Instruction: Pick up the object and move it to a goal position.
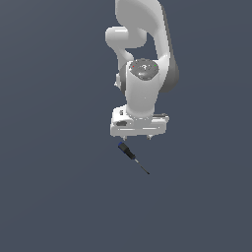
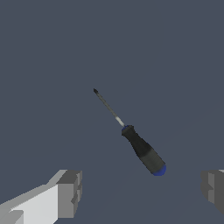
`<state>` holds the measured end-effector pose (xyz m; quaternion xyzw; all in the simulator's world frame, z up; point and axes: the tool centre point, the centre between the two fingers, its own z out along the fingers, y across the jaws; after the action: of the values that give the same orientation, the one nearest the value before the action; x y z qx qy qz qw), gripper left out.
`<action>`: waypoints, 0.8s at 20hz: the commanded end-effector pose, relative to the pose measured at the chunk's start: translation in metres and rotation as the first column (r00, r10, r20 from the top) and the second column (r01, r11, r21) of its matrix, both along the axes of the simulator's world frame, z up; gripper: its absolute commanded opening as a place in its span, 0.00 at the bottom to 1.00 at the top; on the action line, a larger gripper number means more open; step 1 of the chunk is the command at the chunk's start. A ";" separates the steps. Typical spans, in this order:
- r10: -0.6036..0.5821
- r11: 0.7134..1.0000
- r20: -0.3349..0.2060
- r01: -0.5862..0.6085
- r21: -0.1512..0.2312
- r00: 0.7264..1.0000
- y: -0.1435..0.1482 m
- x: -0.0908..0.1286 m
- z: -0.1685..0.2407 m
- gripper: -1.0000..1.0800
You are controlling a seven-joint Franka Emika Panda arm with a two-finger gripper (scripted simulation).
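The object is a tiny screwdriver-like tool [image 1: 129, 154] with a black handle, a blue end cap and a thin dark shaft. It lies flat on the dark grey floor, just in front of and below the white gripper [image 1: 138, 136]. In the wrist view the tool [image 2: 142, 149] lies diagonally, its blue cap toward the fingers and its shaft tip pointing away. My gripper [image 2: 142, 190] is open and empty. Its two grey fingertips [image 2: 70, 192] stand wide apart, above the floor, not touching the tool.
The plain dark grey floor [image 1: 59, 197] fills both views. The white arm [image 1: 142, 59] rises behind the gripper. No other objects show, and no goal marker is visible.
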<state>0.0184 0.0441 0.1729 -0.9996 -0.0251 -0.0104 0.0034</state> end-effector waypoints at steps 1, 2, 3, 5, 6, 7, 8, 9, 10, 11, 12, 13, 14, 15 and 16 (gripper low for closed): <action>0.002 1.000 0.002 -0.002 0.001 1.000 0.001 0.001 0.001 0.96; 0.000 1.000 0.001 0.000 0.000 1.000 0.000 0.000 0.000 0.96; 0.001 1.000 0.000 -0.001 0.000 1.000 0.000 0.000 0.000 0.96; 0.007 1.000 0.001 -0.007 0.000 1.000 0.000 0.001 -0.001 0.96; 0.012 1.000 0.001 -0.012 -0.001 1.000 0.000 0.001 -0.002 0.96; 0.019 1.000 0.000 -0.019 -0.001 1.000 0.000 0.001 -0.003 0.96; 0.027 1.000 0.000 -0.027 -0.002 1.000 0.000 0.001 -0.004 0.96; 0.036 0.999 0.000 -0.036 -0.002 0.999 0.000 0.002 -0.005 0.96; 0.047 0.999 -0.001 -0.047 -0.003 0.999 -0.001 0.002 -0.007 0.96; 0.059 0.998 -0.001 -0.059 -0.004 0.998 -0.001 0.002 -0.009 0.96; 0.072 0.997 -0.002 -0.072 -0.005 0.997 -0.001 0.003 -0.011 0.96; 0.087 0.996 -0.002 -0.087 -0.006 0.996 -0.001 0.003 -0.013 0.96; 0.103 0.995 -0.003 -0.103 -0.007 0.995 -0.002 0.004 -0.016 0.96; 0.121 0.993 -0.003 -0.121 -0.008 0.993 -0.002 0.004 -0.018 0.96; 0.140 0.990 -0.004 -0.140 -0.009 0.990 -0.002 0.005 -0.021 0.96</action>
<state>0.0225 0.0424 0.1558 -0.9966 -0.0819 -0.0089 0.0002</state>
